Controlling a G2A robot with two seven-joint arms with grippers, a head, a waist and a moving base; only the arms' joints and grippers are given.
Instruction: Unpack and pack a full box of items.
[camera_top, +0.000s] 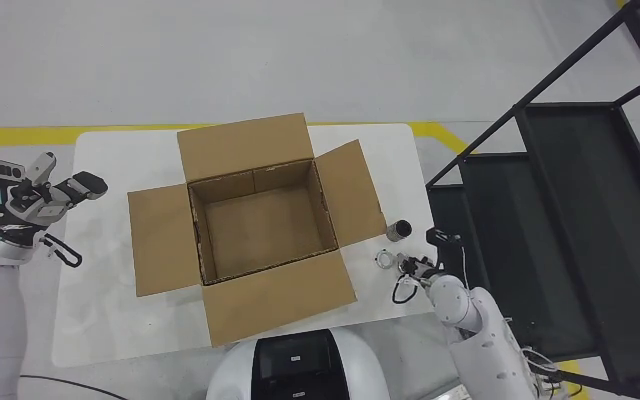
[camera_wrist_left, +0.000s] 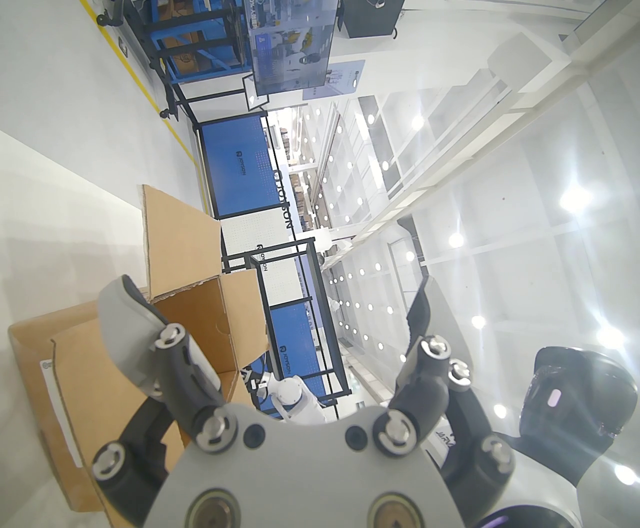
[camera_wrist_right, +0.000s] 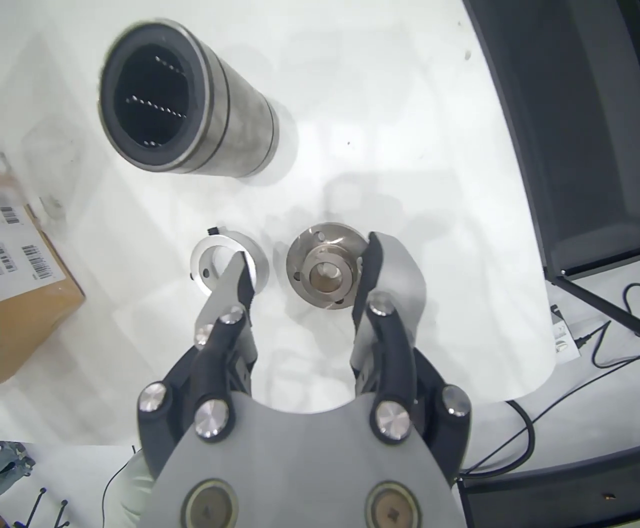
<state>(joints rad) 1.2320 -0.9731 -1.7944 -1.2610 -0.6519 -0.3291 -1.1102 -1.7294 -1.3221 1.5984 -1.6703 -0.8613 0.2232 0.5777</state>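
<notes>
Far left, the left pincer (camera_top: 82, 187) hangs at the table's (camera_top: 110, 310) left edge, well apart from everything. Its fingers are spread wide and there's nothing between them.

Middle of the table is the cardboard box (camera_top: 265, 225), upright with all four flaps folded out flat. Only bare cardboard shows inside.

Off the box's right flap, near the table's right edge, sit three metal parts. A stubby metal sleeve (camera_wrist_right: 200, 115) stands on end with its dark bore facing up. Nearer the robot, a flat ring (camera_wrist_right: 207, 252) and a flanged hub (camera_wrist_right: 325, 272) lie side by side, close but not touching.

The right pincer (camera_wrist_right: 307, 265) is right over those two, partly open and straddling the hub. One finger sits at the flange's outer edge and the other's tip overlaps the ring. Can't tell if either finger actually touches metal, and it's not clamped on anything.
</notes>
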